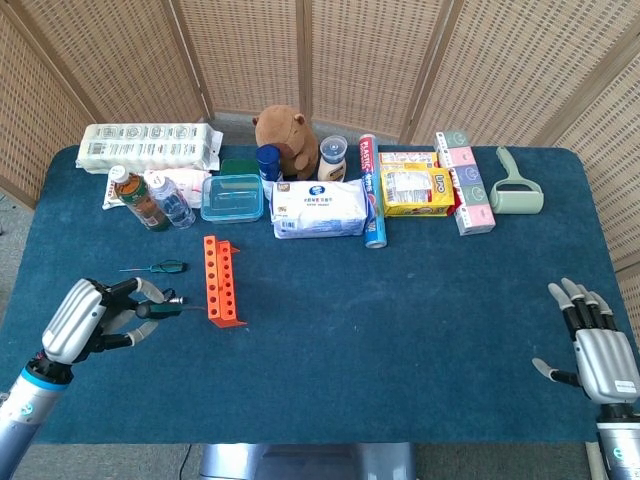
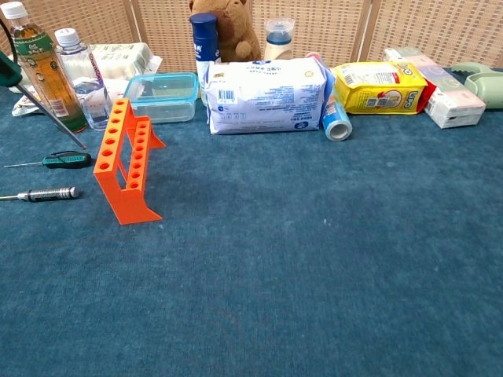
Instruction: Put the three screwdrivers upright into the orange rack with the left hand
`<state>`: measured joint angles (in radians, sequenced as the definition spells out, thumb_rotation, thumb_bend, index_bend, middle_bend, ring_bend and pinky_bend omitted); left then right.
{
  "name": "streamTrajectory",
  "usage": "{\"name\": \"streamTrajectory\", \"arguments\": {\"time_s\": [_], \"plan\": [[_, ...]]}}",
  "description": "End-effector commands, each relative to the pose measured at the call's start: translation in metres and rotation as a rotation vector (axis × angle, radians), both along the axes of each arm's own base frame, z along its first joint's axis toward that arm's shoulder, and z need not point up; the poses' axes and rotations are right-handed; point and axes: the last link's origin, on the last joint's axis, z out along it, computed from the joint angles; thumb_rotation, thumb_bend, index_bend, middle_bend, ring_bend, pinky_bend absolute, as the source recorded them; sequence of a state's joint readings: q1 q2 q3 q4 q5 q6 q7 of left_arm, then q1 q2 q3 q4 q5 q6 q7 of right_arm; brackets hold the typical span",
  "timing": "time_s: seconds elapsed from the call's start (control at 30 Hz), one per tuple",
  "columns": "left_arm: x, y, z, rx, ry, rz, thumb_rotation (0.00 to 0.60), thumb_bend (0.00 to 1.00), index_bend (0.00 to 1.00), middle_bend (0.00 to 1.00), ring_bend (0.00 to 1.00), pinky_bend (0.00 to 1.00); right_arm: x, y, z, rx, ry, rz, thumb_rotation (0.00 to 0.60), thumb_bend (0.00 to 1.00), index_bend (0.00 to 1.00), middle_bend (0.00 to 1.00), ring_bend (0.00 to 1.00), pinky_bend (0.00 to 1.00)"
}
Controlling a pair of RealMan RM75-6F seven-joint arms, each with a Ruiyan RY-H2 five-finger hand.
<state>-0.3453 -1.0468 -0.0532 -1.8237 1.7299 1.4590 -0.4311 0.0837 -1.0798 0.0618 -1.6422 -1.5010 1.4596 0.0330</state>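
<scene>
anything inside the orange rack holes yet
Nothing stands in the orange rack: the holes that show look empty, though their depths are not visible. Two screwdrivers lie on the table beside it; the left hand holds a third.

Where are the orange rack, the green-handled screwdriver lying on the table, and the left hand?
orange rack point(image 2: 126, 161): chest view, its top strip of holes.
green-handled screwdriver point(image 2: 66, 159): chest view, its handle.
left hand point(image 1: 85, 318): head view, its back.

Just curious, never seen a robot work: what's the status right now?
Left hand holds green-handled screwdriver near orange plastic rack. Right hand open. Two screwdrivers on table.
</scene>
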Motion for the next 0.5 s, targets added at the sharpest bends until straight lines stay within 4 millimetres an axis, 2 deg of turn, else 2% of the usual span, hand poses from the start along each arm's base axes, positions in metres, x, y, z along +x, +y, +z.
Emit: {"name": "streamTrajectory", "arguments": {"time_s": [0.03,0.5], "plan": [[-0.0007,0.0027,-0.0045,-0.013,0.002,0.008,0.6,0.42,0.65,1.0,1.0,1.0,-0.0002,-0.0003,0.0001,-0.001,-0.001,-0.001,0.6,0.0,0.0,0.03,0.0,0.02],[0.0005,0.0088,-0.0114,-0.025,-0.008,0.011,0.6,0.41,0.65,1.0,1.0,1.0,-0.001,-0.0008,0.0001,-0.003,0.001,-0.005,0.6,0.0,0.0,0.03,0.0,0.02]]}}
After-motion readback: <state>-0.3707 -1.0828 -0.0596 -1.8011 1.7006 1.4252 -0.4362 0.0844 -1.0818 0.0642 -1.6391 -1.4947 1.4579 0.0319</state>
